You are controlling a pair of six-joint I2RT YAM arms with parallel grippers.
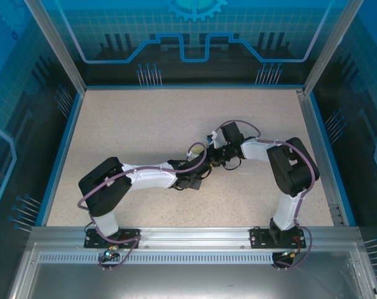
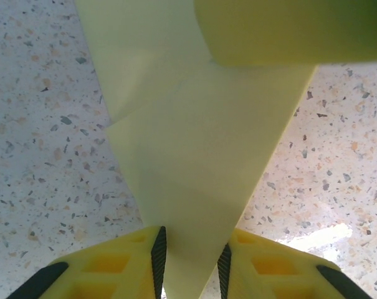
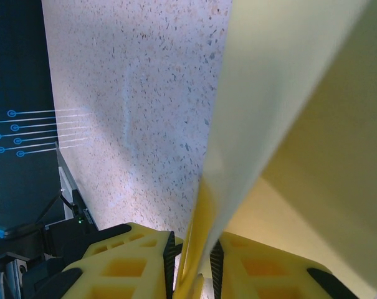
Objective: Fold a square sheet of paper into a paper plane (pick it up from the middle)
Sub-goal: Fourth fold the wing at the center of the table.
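The pale-yellow sheet of paper (image 2: 194, 162) hangs between the two arms above the speckled worktop (image 2: 38, 124), with each gripper at one end of it. The left gripper (image 2: 189, 268) stands partly closed. The sheet's narrow end runs down between its dark pads and widens ahead of the fingers into a broad, slanting panel with a soft fold line on its left. Whether those pads actually bear on the paper or only flank it cannot be told from here. The right gripper (image 3: 191, 255) is drawn almost fully together on the sheet, which shows edge-on between its pads and rises ahead of them as a tall, slightly bowed wall. The worktop lies off to that gripper's left. The paper looks very light and thin, with no stiffness of its own beyond what its folds give it. It will likely sag, curl or twist wherever it is unsupported, and it can slip out of smooth pads or crumple under a hard squeeze. A fair judgement is that it is best held near a folded edge or along the centre line, where layers double up. Both grips should be light, with the span between them kept gently taut so that a crease falls straight.
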